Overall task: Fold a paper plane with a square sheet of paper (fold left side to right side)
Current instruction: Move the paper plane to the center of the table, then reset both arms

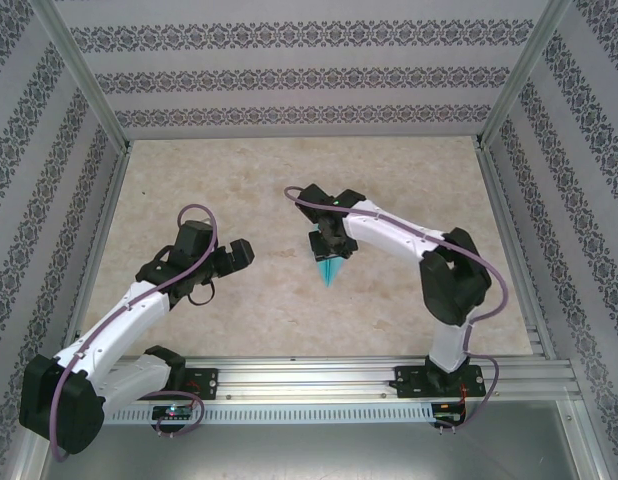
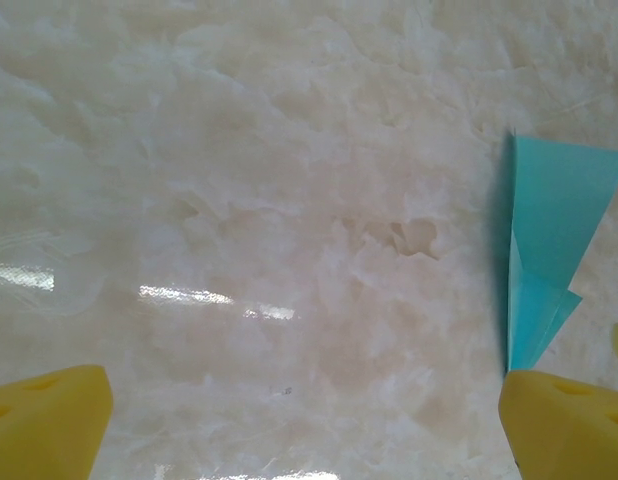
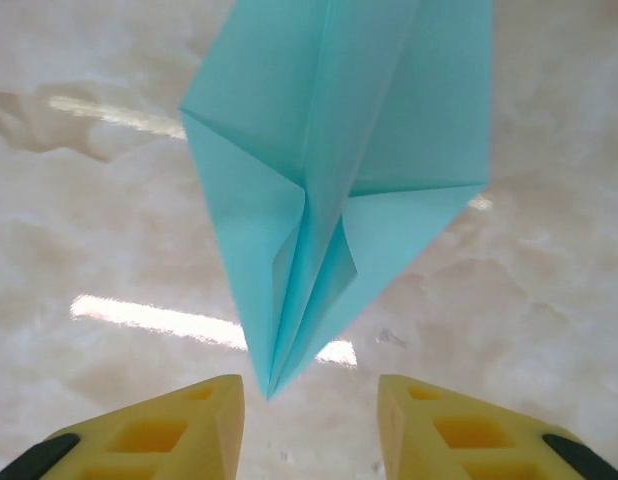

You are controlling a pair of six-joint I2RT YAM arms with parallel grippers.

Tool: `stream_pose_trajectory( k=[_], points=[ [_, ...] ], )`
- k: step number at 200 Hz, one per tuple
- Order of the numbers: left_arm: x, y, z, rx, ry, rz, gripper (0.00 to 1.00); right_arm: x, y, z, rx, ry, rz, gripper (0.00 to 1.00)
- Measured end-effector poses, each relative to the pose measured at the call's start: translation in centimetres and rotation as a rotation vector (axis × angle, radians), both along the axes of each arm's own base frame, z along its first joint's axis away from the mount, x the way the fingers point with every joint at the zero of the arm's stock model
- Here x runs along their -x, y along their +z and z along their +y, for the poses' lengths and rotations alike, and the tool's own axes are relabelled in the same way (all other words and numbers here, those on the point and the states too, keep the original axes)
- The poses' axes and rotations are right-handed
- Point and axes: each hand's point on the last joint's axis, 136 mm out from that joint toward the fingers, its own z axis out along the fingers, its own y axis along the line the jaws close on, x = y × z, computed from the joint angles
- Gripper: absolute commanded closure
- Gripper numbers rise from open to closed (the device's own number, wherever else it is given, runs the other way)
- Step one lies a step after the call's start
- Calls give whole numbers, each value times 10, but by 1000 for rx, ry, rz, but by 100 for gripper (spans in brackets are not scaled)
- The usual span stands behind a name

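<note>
Beige marbled tabletop (image 1: 289, 180); patterned walls (image 1: 289, 80); metal rail (image 1: 319, 375), perhaps aluminium, along near edge.

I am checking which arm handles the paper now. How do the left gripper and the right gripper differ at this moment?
Opening: the left gripper has its fingers far apart; the right gripper has them closer together.
Position: the plane is below the right gripper's fingers, not clamped; the left gripper hangs over bare table, with the plane off to its side.
Shared: both are open and have yellow fingers.
</note>
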Motion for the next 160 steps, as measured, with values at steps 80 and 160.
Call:
stream_pose_trajectory(
  k=[80, 160],
  points=[
    [-15, 61, 34, -94, 139, -205, 0, 11, 136, -78, -69, -8, -485, 32],
    [-23, 77, 102, -501, 290, -471, 0, 4, 56, -265, 4, -494, -807, 2]
  ],
)
